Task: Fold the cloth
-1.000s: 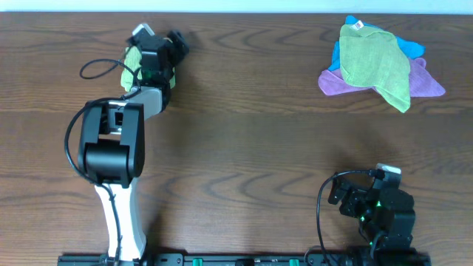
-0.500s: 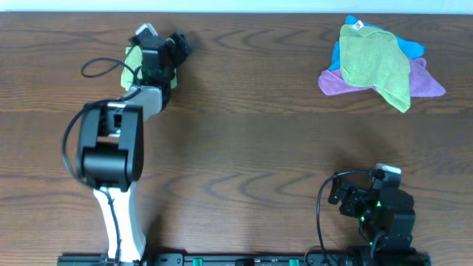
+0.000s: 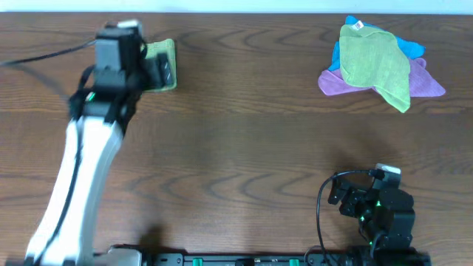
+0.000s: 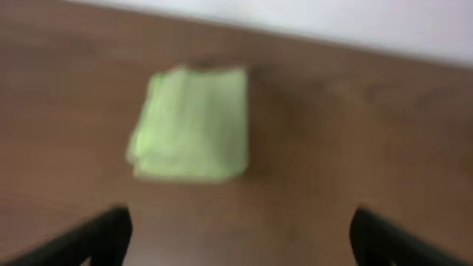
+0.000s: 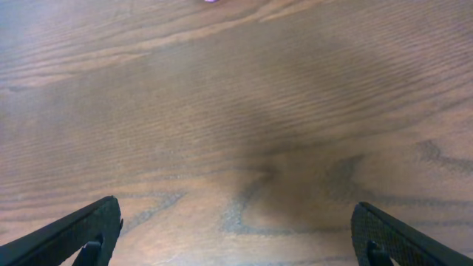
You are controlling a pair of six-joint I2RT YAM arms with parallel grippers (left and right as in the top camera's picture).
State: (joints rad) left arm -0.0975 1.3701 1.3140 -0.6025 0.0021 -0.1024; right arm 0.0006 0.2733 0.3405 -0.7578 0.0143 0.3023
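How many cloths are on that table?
4. A folded lime-green cloth lies at the far left. At the far right, an olive-green cloth lies over a blue cloth and a purple cloth. More may hide beneath.

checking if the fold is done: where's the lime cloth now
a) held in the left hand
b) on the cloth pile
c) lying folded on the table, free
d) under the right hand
c: the cloth lies folded on the table, ahead of the open left hand, which holds nothing.
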